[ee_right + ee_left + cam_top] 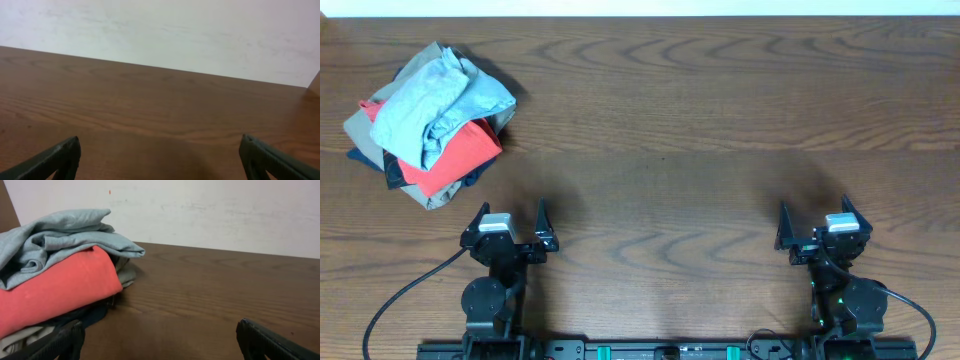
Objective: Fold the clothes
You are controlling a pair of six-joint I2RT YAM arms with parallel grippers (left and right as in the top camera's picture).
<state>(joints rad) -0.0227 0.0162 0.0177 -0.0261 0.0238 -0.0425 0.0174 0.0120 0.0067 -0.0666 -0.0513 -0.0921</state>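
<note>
Left pincer [512,212] gapes empty; right pincer [814,210] likewise. Crumpled heap of grey-blue, coral-red and tan cloth garments [430,120] sits far-left on dark wooden table [680,120]. You'd best pinch only the top grey-blue layer and lift it clear of the heap.

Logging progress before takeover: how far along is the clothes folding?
Nothing looks done: the crumpled pile of grey-blue, coral and khaki clothes lies unfolded on the brown wooden table. Nothing is in hand: left tool and right tool are open, empty. All folding is left.
</note>
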